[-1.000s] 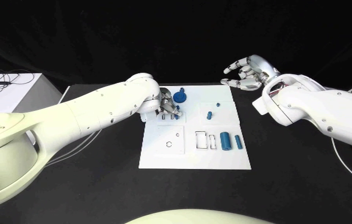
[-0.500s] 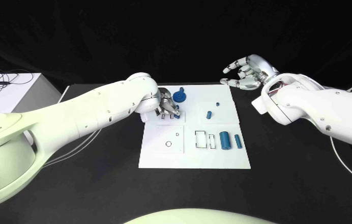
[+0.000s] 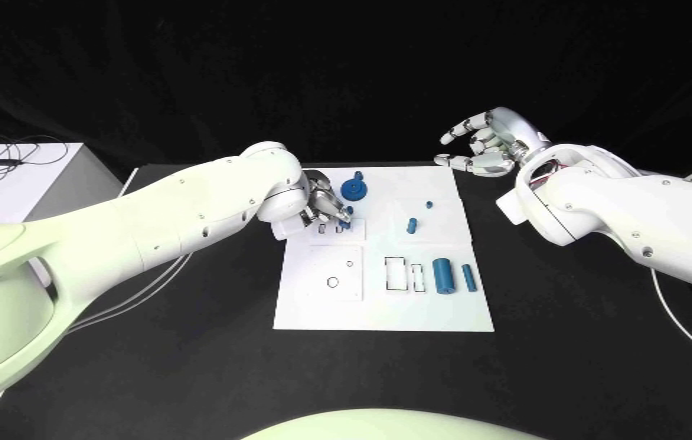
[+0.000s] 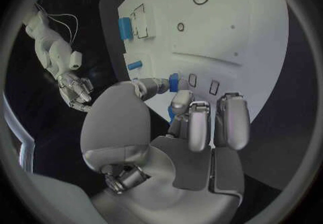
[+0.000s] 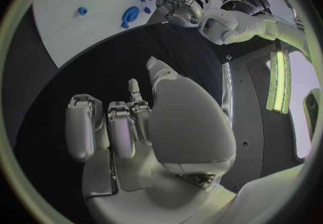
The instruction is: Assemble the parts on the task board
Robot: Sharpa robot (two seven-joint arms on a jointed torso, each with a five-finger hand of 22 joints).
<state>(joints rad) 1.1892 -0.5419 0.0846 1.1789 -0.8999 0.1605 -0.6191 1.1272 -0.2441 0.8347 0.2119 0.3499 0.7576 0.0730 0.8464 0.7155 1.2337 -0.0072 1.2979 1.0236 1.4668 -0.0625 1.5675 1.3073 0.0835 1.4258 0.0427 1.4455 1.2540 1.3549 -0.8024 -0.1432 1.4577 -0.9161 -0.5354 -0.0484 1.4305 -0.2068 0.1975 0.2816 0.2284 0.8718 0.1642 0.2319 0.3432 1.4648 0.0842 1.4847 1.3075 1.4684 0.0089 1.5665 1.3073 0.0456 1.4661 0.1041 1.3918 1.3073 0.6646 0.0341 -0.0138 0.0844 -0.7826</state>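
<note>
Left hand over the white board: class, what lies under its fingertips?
A small blue part sits at the fingertips of the left hand, beside two small outlined slots on the board. Whether the part is seated is hidden.

L hand [image 3: 326,206] w/ small blue part [image 4: 174,82], slightly further back on board [image 3: 346,300].

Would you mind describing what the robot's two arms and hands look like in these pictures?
Both arms, the left arm and the right arm, wear smooth, rounded white shells dotted with small dark screw holes. The left hand and the right hand are silver metal, many-fingered, with segmented fingers and grey padded palms.
</note>
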